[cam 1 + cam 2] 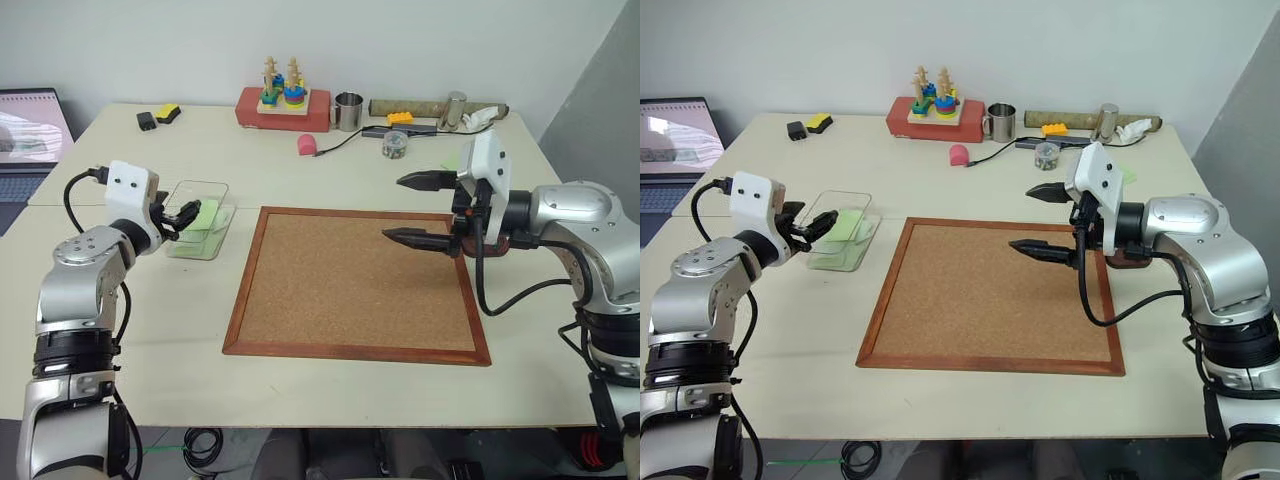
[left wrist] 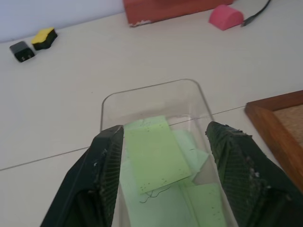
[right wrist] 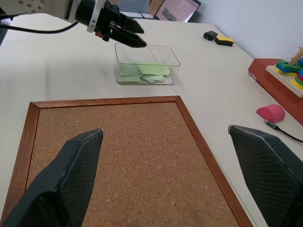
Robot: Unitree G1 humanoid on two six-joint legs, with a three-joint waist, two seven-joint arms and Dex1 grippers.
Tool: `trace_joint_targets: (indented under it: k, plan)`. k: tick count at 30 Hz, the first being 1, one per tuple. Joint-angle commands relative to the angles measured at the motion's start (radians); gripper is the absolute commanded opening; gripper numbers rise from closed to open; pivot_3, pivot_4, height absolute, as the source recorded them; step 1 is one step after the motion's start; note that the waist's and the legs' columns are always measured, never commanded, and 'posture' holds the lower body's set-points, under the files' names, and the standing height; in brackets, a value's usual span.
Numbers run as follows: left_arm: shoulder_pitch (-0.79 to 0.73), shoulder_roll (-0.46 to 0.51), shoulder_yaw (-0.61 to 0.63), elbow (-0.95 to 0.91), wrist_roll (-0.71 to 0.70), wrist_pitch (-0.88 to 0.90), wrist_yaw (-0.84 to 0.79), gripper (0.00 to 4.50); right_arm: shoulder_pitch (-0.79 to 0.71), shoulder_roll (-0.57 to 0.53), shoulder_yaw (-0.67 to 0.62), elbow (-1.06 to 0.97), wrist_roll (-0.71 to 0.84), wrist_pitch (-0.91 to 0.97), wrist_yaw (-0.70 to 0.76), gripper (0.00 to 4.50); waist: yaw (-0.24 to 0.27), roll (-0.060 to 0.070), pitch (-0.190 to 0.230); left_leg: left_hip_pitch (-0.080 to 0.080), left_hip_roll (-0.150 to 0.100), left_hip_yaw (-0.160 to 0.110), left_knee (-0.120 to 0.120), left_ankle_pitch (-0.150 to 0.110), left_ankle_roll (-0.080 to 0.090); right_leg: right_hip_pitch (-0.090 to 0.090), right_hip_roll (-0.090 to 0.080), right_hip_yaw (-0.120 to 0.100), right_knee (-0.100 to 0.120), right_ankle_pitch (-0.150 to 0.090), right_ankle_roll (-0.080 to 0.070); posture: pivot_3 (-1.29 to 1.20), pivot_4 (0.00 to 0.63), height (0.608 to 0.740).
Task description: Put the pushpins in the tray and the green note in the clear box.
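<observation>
Already the green note [image 2: 154,153] lies in the clear box [image 2: 111,101] below the spread, empty fingers of the left gripper [image 2: 165,163], which are up clear of the wall.

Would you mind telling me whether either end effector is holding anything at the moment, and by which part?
Nothing is held. The left end effector is open over the clear box, the green note lying loose inside. The right end effector is open above the corkboard.

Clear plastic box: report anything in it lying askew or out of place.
In the clear plastic box, the pale green paper notes lie loosely overlapped at different angles, not squared in a stack. Nothing looks spilled or damaged.
</observation>
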Motion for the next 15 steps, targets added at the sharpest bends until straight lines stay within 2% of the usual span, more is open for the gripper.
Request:
trace_joint_targets:
  k: [1, 4, 7, 11, 15]
  plan:
    - [0.136, 0.18, 0.024, -0.25, -0.087, 0.058, -0.254, 3.63, 0.083, -0.097, -0.089, -0.055, 0.026, -0.007, 0.048, 4.45, -0.002, -0.001, 0.0, 0.0, 0.001, 0.0, -0.001, 0.0, 0.0, -0.001, 0.0, 0.0, -0.001, 0.0, 0.0, 0.0, 0.15, 0.74]
    - [0.305, 0.293, 0.1, -0.37, -0.13, 0.025, -0.426, 3.63, 0.176, -0.179, -0.14, -0.056, 0.038, -0.022, 0.101, 4.45, -0.001, 0.001, 0.001, 0.0, 0.002, 0.002, -0.002, -0.001, 0.0, -0.001, -0.001, 0.001, -0.001, -0.001, -0.001, 0.0, 0.15, 0.74]
    - [0.443, 0.377, 0.194, -0.402, -0.132, 0.016, -0.541, 3.63, 0.288, -0.279, -0.208, -0.021, 0.031, -0.053, 0.177, 4.45, -0.001, 0.001, 0.001, 0.0, 0.002, 0.003, -0.002, -0.001, 0.0, -0.001, -0.001, 0.002, -0.001, -0.002, -0.002, 0.0, 0.15, 0.74]
    - [0.532, 0.399, 0.265, -0.38, -0.106, -0.012, -0.579, 3.63, 0.398, -0.357, -0.28, 0.04, -0.005, -0.127, 0.217, 4.45, 0.001, 0.001, 0.001, 0.002, 0.003, 0.004, -0.002, -0.001, 0.0, 0.0, 0.001, 0.0, 0.0, -0.005, -0.002, 0.0, 0.15, 0.74]
    - [0.53, 0.371, 0.286, -0.34, -0.102, -0.019, -0.543, 3.63, 0.457, -0.378, -0.309, 0.08, -0.023, -0.167, 0.211, 4.45, 0.0, 0.001, 0.001, 0.004, 0.003, 0.006, 0.0, -0.001, 0.0, 0.0, 0.001, 0.001, 0.0, -0.005, -0.001, 0.0, 0.15, 0.74]
